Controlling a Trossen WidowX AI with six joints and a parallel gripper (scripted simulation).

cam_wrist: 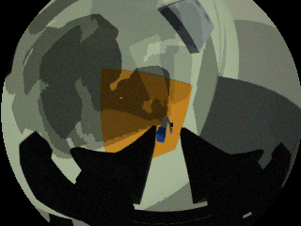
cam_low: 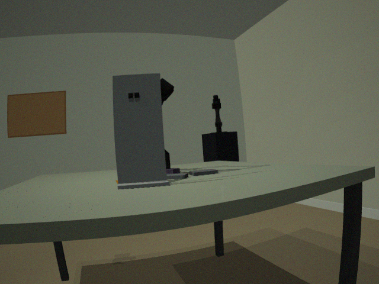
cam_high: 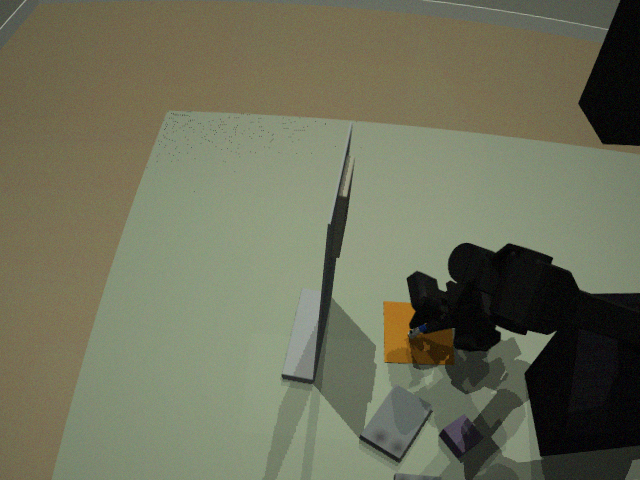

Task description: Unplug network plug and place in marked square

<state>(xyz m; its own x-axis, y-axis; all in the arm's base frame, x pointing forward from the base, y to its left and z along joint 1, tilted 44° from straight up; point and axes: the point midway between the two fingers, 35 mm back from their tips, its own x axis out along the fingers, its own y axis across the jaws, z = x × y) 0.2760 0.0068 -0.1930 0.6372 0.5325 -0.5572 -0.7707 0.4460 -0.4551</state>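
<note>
The plug (cam_high: 417, 330) (cam_wrist: 161, 136), a small piece with a blue part and a pale grey end, is over the marked orange square (cam_high: 395, 315) (cam_wrist: 183, 101). It looks tilted in the wrist view. Whether it rests on the table is unclear. My gripper (cam_high: 424, 321) (cam_wrist: 168, 130) is partly open low over the square, with the plug between its parted fingertips, close to the left one in the wrist view. A gap shows on the plug's other side. The upright panel (cam_high: 326, 268) (cam_low: 137, 137) stands away from the gripper. The plug is hidden in the exterior view.
A grey flat box (cam_high: 398, 421) (cam_low: 177, 176) and a purple block (cam_high: 459, 434) (cam_low: 173, 170) lie near the square. Another grey box (cam_high: 417, 476) (cam_low: 203, 172) lies farther off. The panel's pale foot (cam_high: 301, 341) rests on the table. A large black block (cam_high: 584, 382) stands below the arm.
</note>
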